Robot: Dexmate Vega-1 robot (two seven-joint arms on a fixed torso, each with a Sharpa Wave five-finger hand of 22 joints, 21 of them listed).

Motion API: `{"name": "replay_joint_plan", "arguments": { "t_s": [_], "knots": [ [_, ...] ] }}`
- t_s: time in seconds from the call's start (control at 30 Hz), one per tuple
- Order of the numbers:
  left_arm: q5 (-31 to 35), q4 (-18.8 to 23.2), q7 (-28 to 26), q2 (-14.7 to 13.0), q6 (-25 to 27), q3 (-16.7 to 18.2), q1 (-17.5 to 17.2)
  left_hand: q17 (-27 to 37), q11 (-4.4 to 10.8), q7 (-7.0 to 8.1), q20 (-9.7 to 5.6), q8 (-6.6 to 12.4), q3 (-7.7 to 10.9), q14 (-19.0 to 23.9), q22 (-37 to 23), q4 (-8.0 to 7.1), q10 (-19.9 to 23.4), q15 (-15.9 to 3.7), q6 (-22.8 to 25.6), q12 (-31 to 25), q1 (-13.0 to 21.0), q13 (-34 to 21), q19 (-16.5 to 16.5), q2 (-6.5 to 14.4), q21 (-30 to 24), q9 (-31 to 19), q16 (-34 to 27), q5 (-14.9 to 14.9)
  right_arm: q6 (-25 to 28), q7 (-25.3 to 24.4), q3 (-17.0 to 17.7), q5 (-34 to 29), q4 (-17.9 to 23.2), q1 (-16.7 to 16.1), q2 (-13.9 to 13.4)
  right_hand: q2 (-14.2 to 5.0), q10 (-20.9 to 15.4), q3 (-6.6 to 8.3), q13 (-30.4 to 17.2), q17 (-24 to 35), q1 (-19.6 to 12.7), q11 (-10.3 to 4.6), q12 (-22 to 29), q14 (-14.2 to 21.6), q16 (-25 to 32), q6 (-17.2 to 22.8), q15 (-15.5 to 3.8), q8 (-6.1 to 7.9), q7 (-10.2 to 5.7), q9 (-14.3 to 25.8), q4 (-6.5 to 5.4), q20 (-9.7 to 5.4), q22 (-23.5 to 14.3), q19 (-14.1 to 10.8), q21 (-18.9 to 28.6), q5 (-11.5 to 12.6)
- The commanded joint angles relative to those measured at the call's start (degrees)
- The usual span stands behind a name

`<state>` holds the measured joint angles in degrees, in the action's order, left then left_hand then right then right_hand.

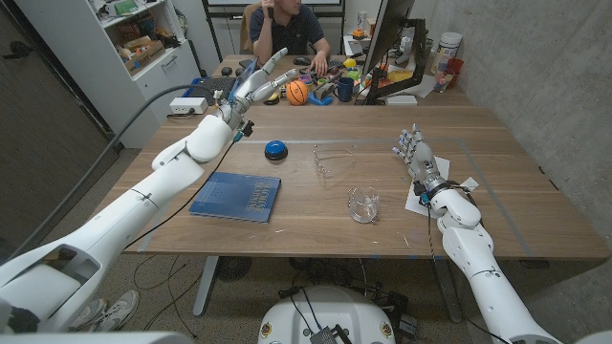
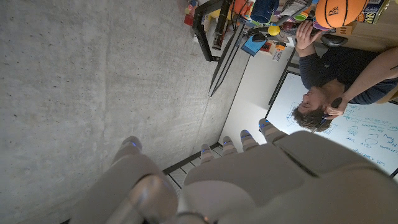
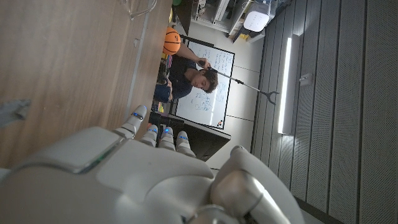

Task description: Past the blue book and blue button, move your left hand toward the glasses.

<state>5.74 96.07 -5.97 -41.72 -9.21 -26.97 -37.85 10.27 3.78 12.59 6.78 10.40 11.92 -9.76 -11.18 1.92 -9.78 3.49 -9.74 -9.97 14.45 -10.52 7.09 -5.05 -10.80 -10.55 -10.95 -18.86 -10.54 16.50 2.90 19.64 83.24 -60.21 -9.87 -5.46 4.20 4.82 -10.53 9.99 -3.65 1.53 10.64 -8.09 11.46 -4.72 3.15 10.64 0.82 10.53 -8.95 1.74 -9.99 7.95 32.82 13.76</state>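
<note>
**Arm and hand pose**

Left arm runs from the near left corner diagonally toward the far middle, nearly straight. Left hand (image 1: 256, 86) is raised at the far side, fingers spread and pointing up and away, holding nothing; left wrist view shows its palm side, fingertips apart. Right arm comes in from the near right corner, forearm angled far-left. Right hand (image 1: 417, 158) sits low on the right side, fingers extended and slightly parted, empty (image 3: 124, 168).
</note>
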Motion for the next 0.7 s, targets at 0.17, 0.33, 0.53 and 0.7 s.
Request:
{"name": "replay_joint_plan", "arguments": {
  "t_s": [0.17,0.33,0.53,0.7],
  "knots": [
    [6.9,0.4,3.7,-0.3,3.2,-3.4,4.1,0.3,-0.54,0.03,1.01,-0.24,-0.19,-9.3,-0.1,1.25,-11.6,0.04,-7.4,-0.1,2.2,-0.3,1.1,-0.5,-0.2,-0.1,0.3,-1.0,0.0,-1.2,0.4,-0.3,1.4,-0.9,0.3,-1.37,0.0,-0.26,-0.2,0.3,0.7,-0.26,0.4,-0.1,0.2,0.2,-0.09,0.40,0.09,0.1,-0.30,0.17,-0.3,0.3,-0.4,0.2],
    [7.5,-0.4,5.5,0.0,3.5,-4.4,5.3,0.3,-0.89,0.03,1.62,-0.17,-0.31,-10.0,-0.1,1.66,-11.7,0.12,-8.0,-0.2,3.0,-0.3,1.5,-0.6,-0.2,-0.1,0.3,-1.2,0.0,-1.2,0.4,-0.4,1.2,-0.7,0.3,-1.35,0.0,-0.31,-0.2,0.3,0.7,-0.29,0.4,-0.1,0.2,0.3,-0.10,0.40,0.08,0.1,-0.31,0.19,-0.3,0.3,-0.5,0.2],
    [9.7,-0.7,8.2,0.2,5.5,-6.4,6.9,0.3,-1.38,-0.02,2.47,-0.20,-0.93,-12.1,-0.1,2.54,-13.6,0.42,-9.7,0.0,4.5,-0.3,2.6,-1.3,0.0,-0.1,0.4,-2.0,-0.5,-1.2,0.3,-0.4,0.5,-0.3,0.5,-1.34,0.1,-0.37,-0.2,0.3,0.8,-0.39,0.4,0.0,0.2,0.3,-0.10,0.37,0.14,0.1,-0.33,0.19,-0.3,0.3,-0.6,0.2],
    [10.7,-2.1,9.5,0.8,5.5,-7.7,8.1,0.3,-1.79,-0.07,2.82,-0.32,-1.36,-12.6,0.0,2.92,-14.1,0.86,-10.8,-0.1,5.1,-0.3,2.9,-1.8,-0.1,-0.1,0.2,-2.3,-0.5,-1.2,0.4,-0.2,0.1,-0.1,0.5,-1.33,0.0,-0.43,-0.2,0.3,0.9,-0.50,0.4,-0.1,0.2,0.3,-0.13,0.37,0.13,0.1,-0.34,0.17,-0.3,0.3,-0.7,0.2]
  ]
}}
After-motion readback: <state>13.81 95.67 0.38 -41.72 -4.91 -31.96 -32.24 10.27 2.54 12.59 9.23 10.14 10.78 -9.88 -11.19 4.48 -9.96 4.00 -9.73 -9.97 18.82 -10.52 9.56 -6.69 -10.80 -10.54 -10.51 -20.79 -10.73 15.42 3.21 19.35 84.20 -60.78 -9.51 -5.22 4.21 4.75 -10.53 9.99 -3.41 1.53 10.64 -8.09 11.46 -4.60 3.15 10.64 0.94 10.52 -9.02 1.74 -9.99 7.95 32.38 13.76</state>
